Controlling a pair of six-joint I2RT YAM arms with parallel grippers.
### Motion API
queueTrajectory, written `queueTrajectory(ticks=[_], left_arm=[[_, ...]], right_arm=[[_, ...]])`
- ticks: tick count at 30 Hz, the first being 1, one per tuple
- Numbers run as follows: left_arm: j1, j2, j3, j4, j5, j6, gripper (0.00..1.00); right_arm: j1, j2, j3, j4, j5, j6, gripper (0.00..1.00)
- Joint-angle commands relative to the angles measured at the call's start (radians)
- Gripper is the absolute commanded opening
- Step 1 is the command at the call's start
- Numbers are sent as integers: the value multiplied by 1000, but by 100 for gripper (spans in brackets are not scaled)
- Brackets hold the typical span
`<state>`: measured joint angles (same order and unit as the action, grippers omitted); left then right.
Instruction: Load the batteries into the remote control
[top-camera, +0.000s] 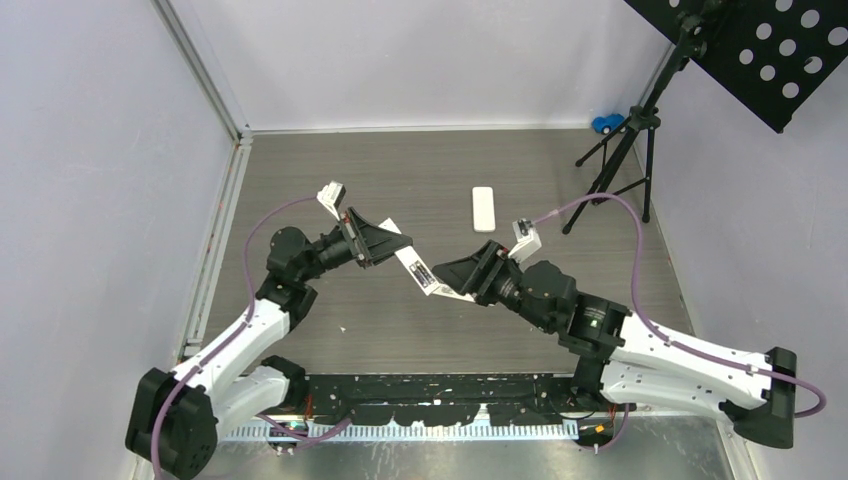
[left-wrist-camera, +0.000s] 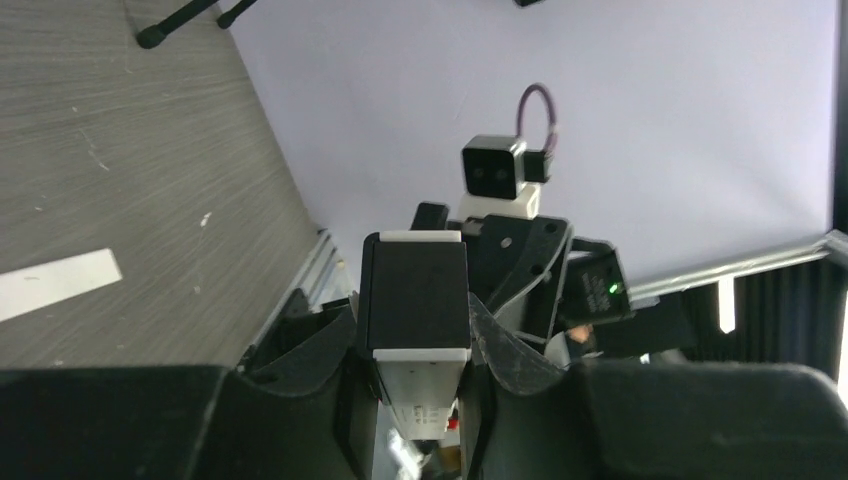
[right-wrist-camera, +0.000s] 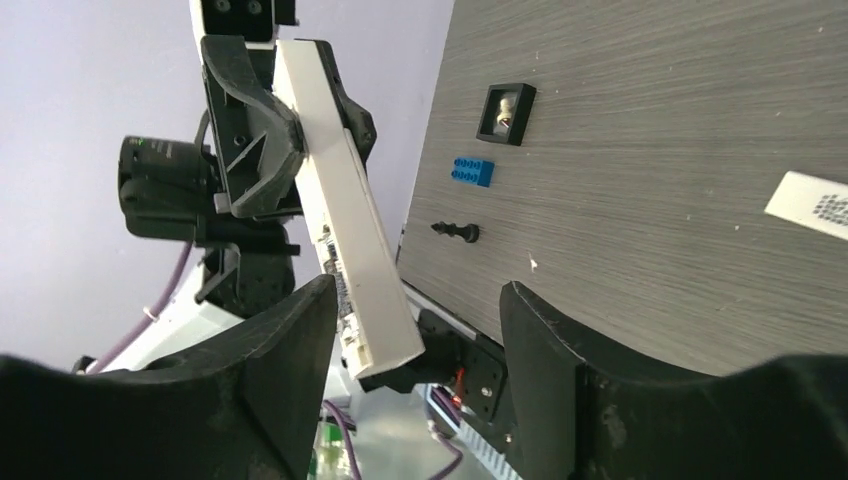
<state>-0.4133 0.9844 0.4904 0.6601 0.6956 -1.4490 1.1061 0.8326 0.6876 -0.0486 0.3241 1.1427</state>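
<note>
My left gripper (top-camera: 385, 240) is shut on a long white remote control (top-camera: 415, 268) and holds it in the air over the middle of the table. In the left wrist view the remote (left-wrist-camera: 415, 300) sits tight between the fingers, dark face up. My right gripper (top-camera: 455, 275) is open. Its jaws stand either side of the remote's free end (right-wrist-camera: 372, 300), which lies nearer the left finger (right-wrist-camera: 275, 360). The left gripper (right-wrist-camera: 250, 130) shows at the remote's far end. Batteries show in the remote's open compartment.
A second flat white piece (top-camera: 484, 208) lies on the table further back. The right wrist view shows a blue toy brick (right-wrist-camera: 471, 172), a small black knob (right-wrist-camera: 457, 231) and a small black square frame (right-wrist-camera: 505, 113). A black stand (top-camera: 625, 150) is at the back right.
</note>
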Motion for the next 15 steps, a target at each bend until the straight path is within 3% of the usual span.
queueTrajectory(ticks=[1, 9, 15], left_arm=[[-4, -60, 76, -131, 70, 249, 0], [-5, -81, 110, -343, 40, 444, 0], [-5, -65, 86, -370, -24, 437, 0]], right_arm=[[0, -98, 18, -31, -41, -182, 67], [0, -126, 97, -173, -64, -377, 71], [1, 90, 246, -295, -161, -629, 71]])
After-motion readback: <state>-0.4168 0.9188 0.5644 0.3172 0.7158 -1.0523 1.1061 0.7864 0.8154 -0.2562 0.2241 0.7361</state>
